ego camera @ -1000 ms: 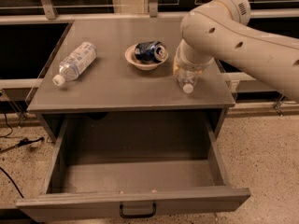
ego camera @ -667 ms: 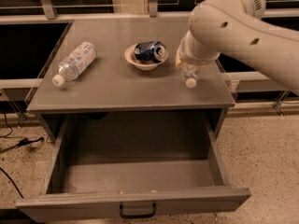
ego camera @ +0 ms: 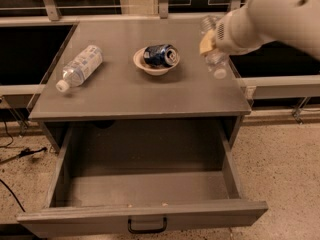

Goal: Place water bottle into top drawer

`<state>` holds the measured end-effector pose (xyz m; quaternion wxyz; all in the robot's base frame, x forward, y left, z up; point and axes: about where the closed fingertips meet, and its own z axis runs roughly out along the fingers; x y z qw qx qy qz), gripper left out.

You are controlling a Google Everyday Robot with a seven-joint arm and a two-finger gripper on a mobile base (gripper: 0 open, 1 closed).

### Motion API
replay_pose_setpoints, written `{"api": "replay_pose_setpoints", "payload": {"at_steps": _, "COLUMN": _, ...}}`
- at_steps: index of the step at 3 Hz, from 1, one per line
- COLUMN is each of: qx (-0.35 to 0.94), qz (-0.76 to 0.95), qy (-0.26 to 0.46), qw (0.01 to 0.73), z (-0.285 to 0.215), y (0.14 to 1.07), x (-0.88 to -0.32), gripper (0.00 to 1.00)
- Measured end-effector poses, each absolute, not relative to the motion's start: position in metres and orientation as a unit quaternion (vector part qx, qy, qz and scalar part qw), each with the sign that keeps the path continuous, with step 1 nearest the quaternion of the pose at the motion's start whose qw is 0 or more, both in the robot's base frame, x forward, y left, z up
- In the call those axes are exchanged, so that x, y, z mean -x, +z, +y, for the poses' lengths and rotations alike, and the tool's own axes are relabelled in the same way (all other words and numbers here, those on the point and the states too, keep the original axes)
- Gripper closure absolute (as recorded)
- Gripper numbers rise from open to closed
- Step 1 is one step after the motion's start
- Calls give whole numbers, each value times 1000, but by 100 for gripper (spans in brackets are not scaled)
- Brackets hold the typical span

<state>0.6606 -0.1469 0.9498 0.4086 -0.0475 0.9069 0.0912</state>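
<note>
Count: 1 water bottle (ego camera: 217, 64), 1 labelled bottle (ego camera: 80, 67), 1 bowl (ego camera: 141, 64), 1 can (ego camera: 160, 55), 1 top drawer (ego camera: 145, 212).
Axis: near vertical, upper right, cap lowest.
Your gripper (ego camera: 210, 45): clamped on it.

A white arm (ego camera: 280, 9) with a tan-padded gripper (ego camera: 210, 46) over the grey cabinet top's (ego camera: 150, 91) right rear grips a clear, white-capped water bottle (ego camera: 216, 61), near a blue can (ego camera: 160, 55), cream bowl (ego camera: 150, 68), white-and-blue-labelled second bottle (ego camera: 81, 66), and grey top drawer (ego camera: 145, 215) with black handle (ego camera: 146, 227).
</note>
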Motion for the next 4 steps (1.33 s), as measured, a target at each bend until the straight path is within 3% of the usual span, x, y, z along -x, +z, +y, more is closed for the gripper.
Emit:
{"api": "replay_pose_setpoints", "payload": {"at_steps": 2, "qx": 70, "qz": 903, "qy": 216, "qw": 365, "z": -161, "y": 941, "x": -656, "gripper": 100}}
{"api": "replay_pose_setpoints", "payload": {"at_steps": 4, "qx": 133, "qz": 871, "qy": 241, "qw": 407, "z": -147, "y": 962, "x": -649, "gripper": 100}}
